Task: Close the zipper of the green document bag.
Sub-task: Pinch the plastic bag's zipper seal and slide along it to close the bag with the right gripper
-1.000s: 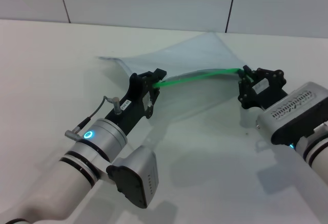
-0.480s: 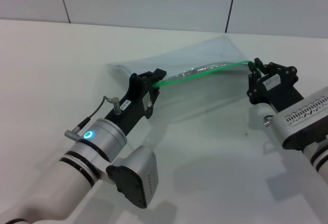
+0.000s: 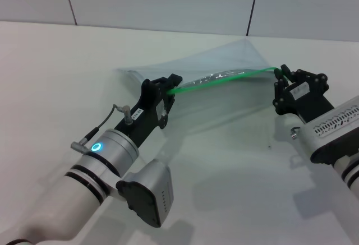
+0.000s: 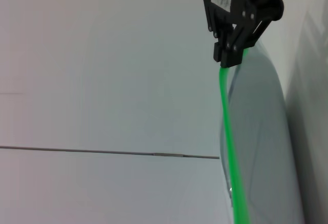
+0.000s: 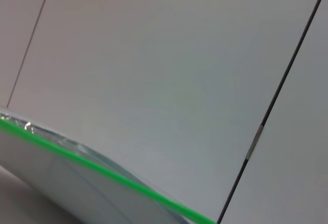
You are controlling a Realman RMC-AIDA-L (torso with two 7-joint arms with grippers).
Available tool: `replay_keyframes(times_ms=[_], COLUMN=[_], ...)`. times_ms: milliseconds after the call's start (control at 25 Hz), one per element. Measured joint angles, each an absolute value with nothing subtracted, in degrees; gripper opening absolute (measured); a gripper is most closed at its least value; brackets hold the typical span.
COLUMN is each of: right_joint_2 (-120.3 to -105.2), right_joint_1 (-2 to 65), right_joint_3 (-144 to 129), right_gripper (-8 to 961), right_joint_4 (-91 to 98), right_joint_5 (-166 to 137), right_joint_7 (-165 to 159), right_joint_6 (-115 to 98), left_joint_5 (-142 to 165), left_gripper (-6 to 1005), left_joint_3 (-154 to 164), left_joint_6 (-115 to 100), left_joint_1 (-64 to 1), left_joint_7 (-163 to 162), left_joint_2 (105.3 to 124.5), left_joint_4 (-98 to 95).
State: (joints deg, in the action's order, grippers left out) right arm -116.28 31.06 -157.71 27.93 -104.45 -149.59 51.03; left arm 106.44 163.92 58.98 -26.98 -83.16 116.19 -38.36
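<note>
You see a large flat pouch of translucent pale blue-grey plastic, the green document bag, held up off the white desk between your robot's two arms. Its zipper, a thin bright green plastic strip, runs along the lifted long edge as a taut, slightly bowed line from one gripper to the other. The left gripper is clamped on the near-left end of the zipper, where the bag's far corner still touches the desk. The right gripper is pinched together on the zipper's opposite end, as the left wrist view confirms.
</note>
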Motion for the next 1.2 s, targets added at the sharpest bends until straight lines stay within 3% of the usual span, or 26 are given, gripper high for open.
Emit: replay_keyframes(times_ms=[1200], right_joint_2=[-116.18], right_joint_1=[31.81], right_joint_3=[-157.67], right_gripper=[71], right_joint_4=[23.16], right_joint_5=[-97.19], right_joint_7=[-149.54], right_joint_6=[48.43], left_joint_5=[107.13], left_gripper=[55], left_joint_3=[163.92], left_joint_6=[59.14], left_joint_1=[-26.98], left_joint_7=[-83.14], left_joint_2=[116.19], left_joint_4=[-38.40])
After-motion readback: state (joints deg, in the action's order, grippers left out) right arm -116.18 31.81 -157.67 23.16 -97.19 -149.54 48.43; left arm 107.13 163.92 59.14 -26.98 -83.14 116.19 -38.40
